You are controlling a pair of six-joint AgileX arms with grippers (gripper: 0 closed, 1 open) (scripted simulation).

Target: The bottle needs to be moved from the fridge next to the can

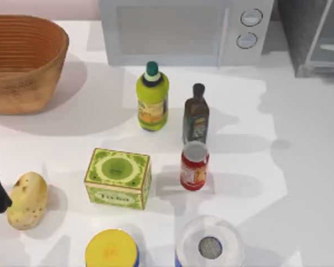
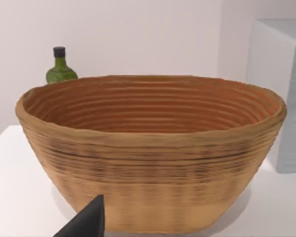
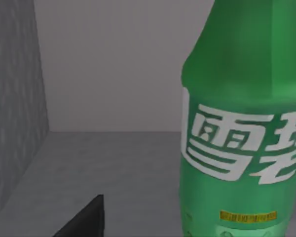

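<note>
A matte black, wedge-shaped fingertip (image 2: 86, 222) of the AgileX left arm tapers to a point, plain and unmarked. The right arm's fingertip (image 3: 84, 221) shows the same dark, angular, smooth-faced form.

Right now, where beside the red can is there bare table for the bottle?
Bare table lies to the right of the small red tin can, toward the grey fridge. Crowded elsewhere: dark brown bottle behind, green tea box left, white roll in front.

Looking like a rendered kitchen counter: white table (image 1: 300, 167) carrying a microwave (image 1: 183, 30), grey fridge (image 1: 314, 36), woven basket (image 1: 22, 61), and groceries sitting around, such as a potato (image 1: 26, 200) and a tea box (image 1: 118, 178).
</note>
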